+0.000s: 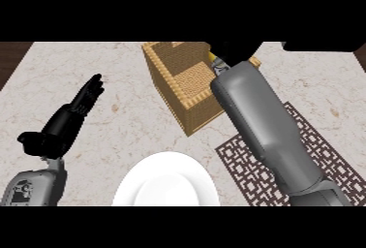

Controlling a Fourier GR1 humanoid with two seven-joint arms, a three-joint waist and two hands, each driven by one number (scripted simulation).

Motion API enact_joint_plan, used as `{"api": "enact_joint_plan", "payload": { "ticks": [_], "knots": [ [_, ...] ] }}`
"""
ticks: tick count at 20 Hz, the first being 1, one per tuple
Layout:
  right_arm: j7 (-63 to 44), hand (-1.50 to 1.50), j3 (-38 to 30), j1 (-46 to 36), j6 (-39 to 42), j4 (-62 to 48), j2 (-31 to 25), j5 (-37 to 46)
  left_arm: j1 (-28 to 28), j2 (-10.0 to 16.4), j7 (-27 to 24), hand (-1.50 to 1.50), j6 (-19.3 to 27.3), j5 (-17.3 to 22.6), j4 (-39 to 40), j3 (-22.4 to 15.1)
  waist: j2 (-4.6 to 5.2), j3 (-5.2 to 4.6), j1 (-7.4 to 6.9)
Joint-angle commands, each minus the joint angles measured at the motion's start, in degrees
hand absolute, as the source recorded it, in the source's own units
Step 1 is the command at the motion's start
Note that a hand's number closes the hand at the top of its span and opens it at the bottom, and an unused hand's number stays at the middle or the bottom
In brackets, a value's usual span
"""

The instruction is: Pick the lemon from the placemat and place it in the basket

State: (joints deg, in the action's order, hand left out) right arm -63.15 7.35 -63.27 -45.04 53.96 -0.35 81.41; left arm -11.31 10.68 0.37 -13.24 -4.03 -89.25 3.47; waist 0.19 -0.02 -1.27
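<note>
Pale veined tabletop [107, 126]. Woven basket [191, 104], dark lattice placemat [247, 167], white plate [168, 184]. Left robot hand [85, 99] flat, fingers straight. Right robot hand [236, 48] above basket, lemon [212, 59] sliver beside it; grip unreadable.

Counter top, seen from above: a round white plate [166, 183] is sitting at the near edge of the counter [136, 128], slightly left of centre, its near rim running out of view. The pale, beige-veined marble is stretching across the scene, with a dark brown surface [10, 60] showing beyond its far corners.
</note>
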Motion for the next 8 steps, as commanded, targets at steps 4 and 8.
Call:
{"api": "enact_joint_plan", "payload": {
  "ticks": [4,8],
  "knots": [
    [-9.6,-1.5,-3.77,-2.48,-6.8,6.16,0.34,-0.5,0.47,-2.12,0.37,0.0,1.38,-1.31,0.69,-1.62,-0.36,0.0,0.63],
    [-7.76,-1.5,-8.17,1.98,-5.62,13.73,0.34,-4.14,1.35,-0.32,-1.11,0.0,0.69,-0.66,0.93,0.37,-0.61,0.02,1.61]
  ]
}}
